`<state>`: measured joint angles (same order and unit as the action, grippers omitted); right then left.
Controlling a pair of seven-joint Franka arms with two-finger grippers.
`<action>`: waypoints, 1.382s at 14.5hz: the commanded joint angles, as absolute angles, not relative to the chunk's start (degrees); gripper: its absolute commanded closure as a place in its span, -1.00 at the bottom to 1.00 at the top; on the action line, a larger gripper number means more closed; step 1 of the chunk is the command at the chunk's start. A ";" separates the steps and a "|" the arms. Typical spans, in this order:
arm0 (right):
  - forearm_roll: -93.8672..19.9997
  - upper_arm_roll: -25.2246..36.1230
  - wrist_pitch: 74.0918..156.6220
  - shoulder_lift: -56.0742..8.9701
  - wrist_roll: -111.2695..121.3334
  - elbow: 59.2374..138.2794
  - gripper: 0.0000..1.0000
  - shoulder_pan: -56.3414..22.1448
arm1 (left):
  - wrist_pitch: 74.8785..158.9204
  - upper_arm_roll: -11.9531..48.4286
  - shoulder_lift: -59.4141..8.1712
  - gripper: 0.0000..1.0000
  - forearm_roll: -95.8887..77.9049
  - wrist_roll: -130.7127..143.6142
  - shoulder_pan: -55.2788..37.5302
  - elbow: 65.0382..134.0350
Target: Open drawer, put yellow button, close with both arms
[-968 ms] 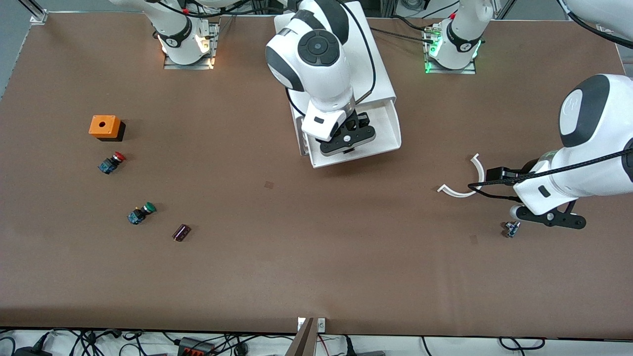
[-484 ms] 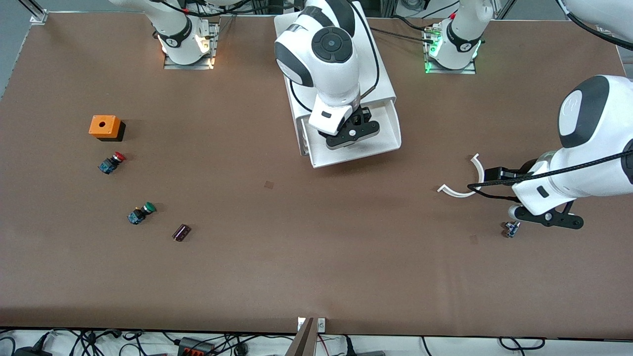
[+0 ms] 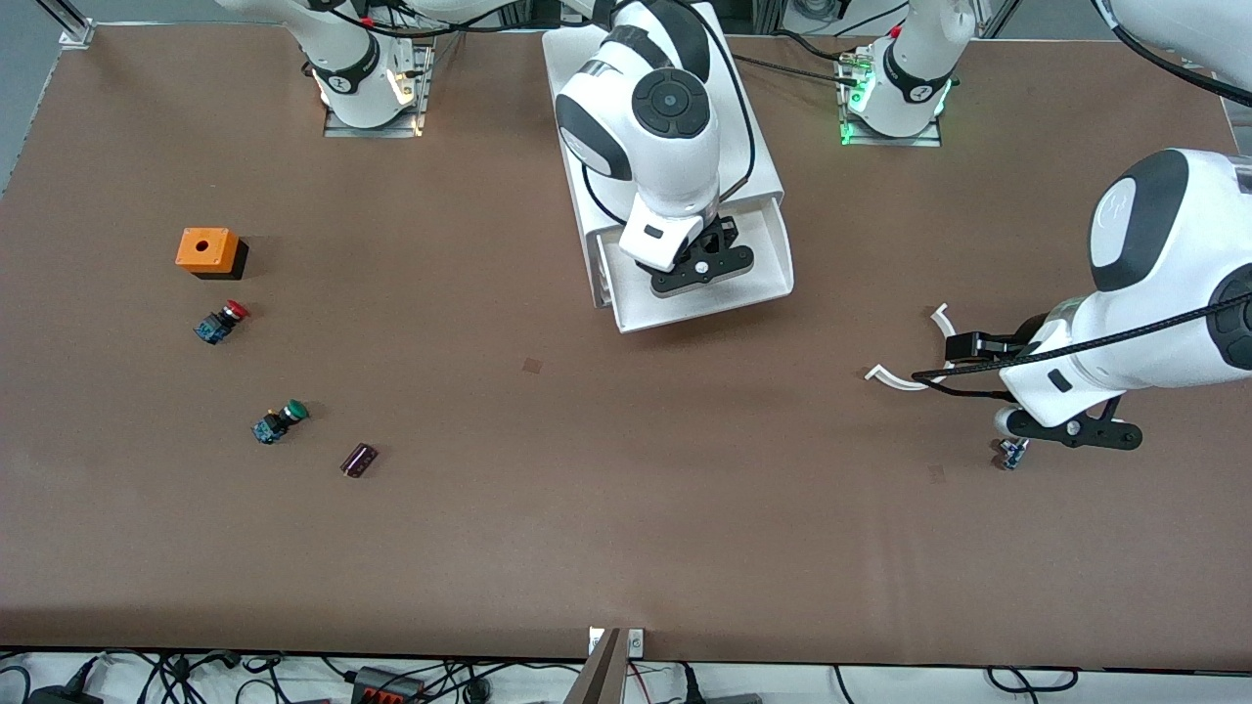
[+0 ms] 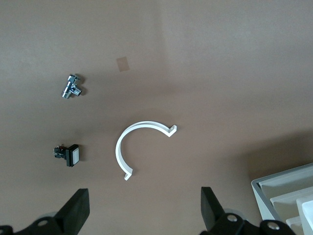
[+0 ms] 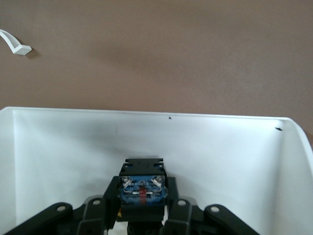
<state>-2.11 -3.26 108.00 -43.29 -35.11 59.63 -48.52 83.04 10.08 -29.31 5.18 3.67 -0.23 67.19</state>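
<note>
The top drawer [image 3: 775,266] of the white cabinet [image 3: 748,147] stands pulled out. My right gripper [image 3: 702,269] hangs over the drawer's inside and is shut on the yellow button. In the right wrist view the button's dark blue-grey block base [image 5: 142,188] sits between the fingers [image 5: 181,210], above the drawer's white floor [image 5: 220,147]. Only a sliver of yellow shows there; the cap is hidden. My left gripper [image 3: 1071,430] is open and empty over the table at the left arm's end; the left wrist view shows its fingers [image 4: 76,208] wide apart.
A red-capped switch [image 3: 221,321], a green-capped switch [image 3: 279,420], an orange box [image 3: 207,250] and a small dark cylinder [image 3: 359,459] lie at the right arm's end. A white curved piece [image 3: 888,377] [image 4: 139,147], a small metal fitting [image 4: 73,86] and a small black switch [image 4: 68,154] lie by my left gripper.
My right gripper has moved with the button from over the drawer's front edge farther in toward the cabinet. My left gripper has shifted slightly toward the middle of the table.
</note>
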 commanded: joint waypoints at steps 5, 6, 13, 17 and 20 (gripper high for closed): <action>-1.23 -1.59 107.23 -44.30 -42.54 54.69 -1.00 -49.22 | 82.70 10.20 -29.97 -1.00 3.52 4.39 -0.18 67.06; -1.23 -0.89 107.05 -44.12 -43.32 53.19 -1.00 -49.22 | 82.71 10.20 -30.06 -1.00 2.38 4.48 -0.18 67.06; -1.15 0.53 101.09 -40.26 -42.72 50.45 -1.00 -39.66 | 91.91 10.20 -29.97 -1.00 -3.43 15.90 -2.80 70.74; -1.14 0.44 94.93 -38.06 -27.54 54.66 -1.00 -29.38 | 100.52 10.28 -30.32 -1.00 -3.08 26.86 -7.98 74.78; -1.14 0.35 92.91 -35.78 -24.71 57.81 -1.00 -23.40 | 104.31 10.20 -30.41 -1.00 -2.81 36.27 -13.25 77.33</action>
<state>-1.56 1.54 94.60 -39.65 -26.65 53.06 -26.44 101.48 10.62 -31.36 -2.69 30.75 -10.26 74.68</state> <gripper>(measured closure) 0.000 0.000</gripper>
